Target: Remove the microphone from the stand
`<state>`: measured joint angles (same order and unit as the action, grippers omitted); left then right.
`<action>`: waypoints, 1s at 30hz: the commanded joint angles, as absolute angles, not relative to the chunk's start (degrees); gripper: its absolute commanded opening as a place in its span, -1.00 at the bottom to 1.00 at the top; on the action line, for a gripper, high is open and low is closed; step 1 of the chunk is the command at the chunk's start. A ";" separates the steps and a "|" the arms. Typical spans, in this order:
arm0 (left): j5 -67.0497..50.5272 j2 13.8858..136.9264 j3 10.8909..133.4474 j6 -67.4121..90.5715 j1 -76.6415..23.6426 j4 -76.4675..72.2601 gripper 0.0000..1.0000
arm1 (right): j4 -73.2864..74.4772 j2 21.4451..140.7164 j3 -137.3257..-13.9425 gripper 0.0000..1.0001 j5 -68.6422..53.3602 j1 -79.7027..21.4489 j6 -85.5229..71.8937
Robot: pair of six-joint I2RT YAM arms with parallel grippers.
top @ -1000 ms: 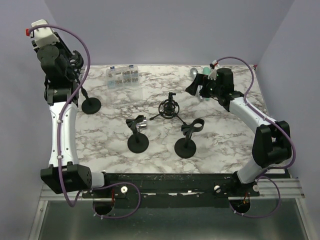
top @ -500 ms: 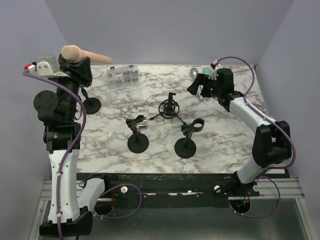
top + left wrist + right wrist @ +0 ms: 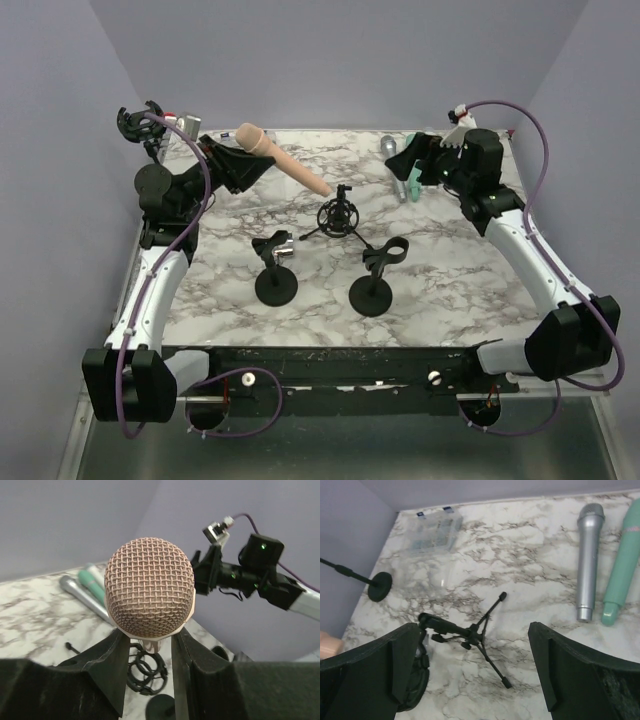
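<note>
Looking down from above, the left gripper (image 3: pixel 238 168) was clamped on the smooth peach microphone (image 3: pixel 292 170), held in the air over the far left of the marbled table (image 3: pixel 450 270). A black round-footed clip stand (image 3: pixel 275 272) and its twin (image 3: pixel 375 280) stood towards the near edge, with a tripod shock mount (image 3: pixel 340 215) behind them. From the left wrist, both fingers (image 3: pixel 107 665) pinched just below the domed wire-mesh head. From the right wrist, the right gripper (image 3: pixel 475 672) gaped wide, holding nothing, above a silver microphone (image 3: pixel 587 560) and a teal microphone (image 3: pixel 622 570) lying side by side by the far right corner
</note>
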<state>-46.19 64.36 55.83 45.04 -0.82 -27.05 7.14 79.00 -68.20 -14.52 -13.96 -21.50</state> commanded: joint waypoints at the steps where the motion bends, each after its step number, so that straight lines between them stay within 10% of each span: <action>1: -56.54 65.84 53.55 57.03 -2.19 -48.22 -1.00 | 7.39 75.70 -71.38 1.00 -23.62 -15.89 -22.05; 17: -57.19 61.46 51.02 56.08 -5.86 -44.45 -1.00 | -11.73 81.71 -77.89 0.98 -46.63 -35.36 -25.51; 30: -56.73 61.17 50.82 56.46 -7.90 -43.84 -1.00 | -19.56 83.10 -74.04 0.30 -42.98 -40.25 -25.06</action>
